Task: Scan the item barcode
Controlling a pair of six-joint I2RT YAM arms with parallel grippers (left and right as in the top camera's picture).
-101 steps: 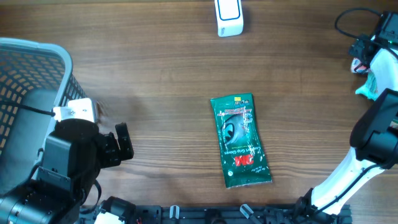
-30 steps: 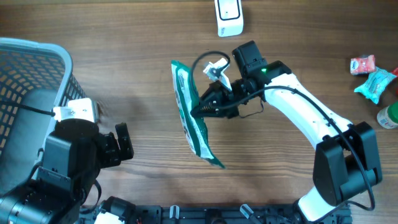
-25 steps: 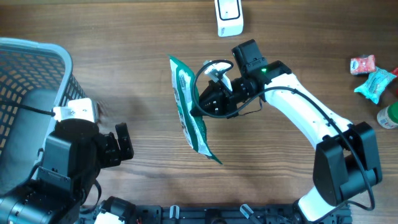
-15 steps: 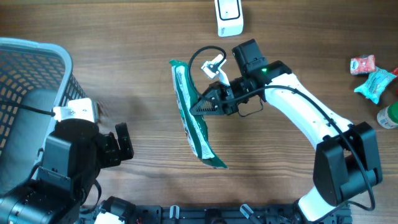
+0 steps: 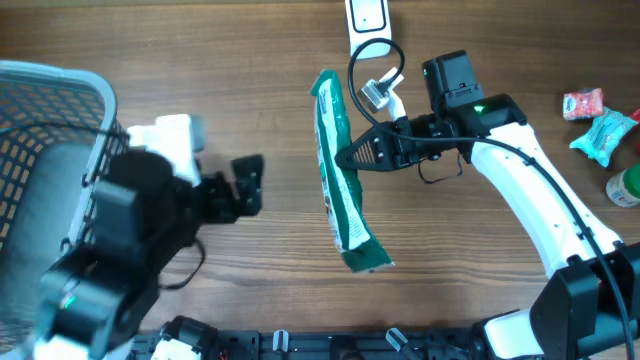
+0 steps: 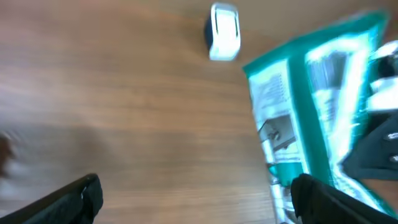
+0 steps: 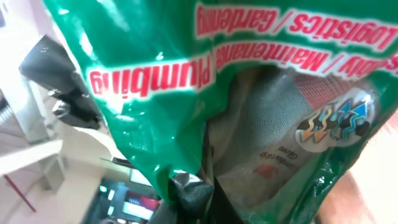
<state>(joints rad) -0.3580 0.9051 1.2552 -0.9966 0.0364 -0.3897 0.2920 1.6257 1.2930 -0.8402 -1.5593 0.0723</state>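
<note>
Btw my left gripper (image 5: 250, 187) and the green plastic glove packet (image 5: 343, 190) hanging mid-table, the brown wood tabletop (image 5: 290, 120) is bare, free to pass. Grey wire basket (image 5: 50, 110) blocks left side. White plastic scanner (image 5: 367, 15) sits at far edge, open wood before it.

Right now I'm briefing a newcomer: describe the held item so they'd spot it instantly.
Start at the wooden table, near its middle. The right end effector holds a green glove packet up on edge. Unlike the small packets at the right edge, it is long and lifted.
</note>
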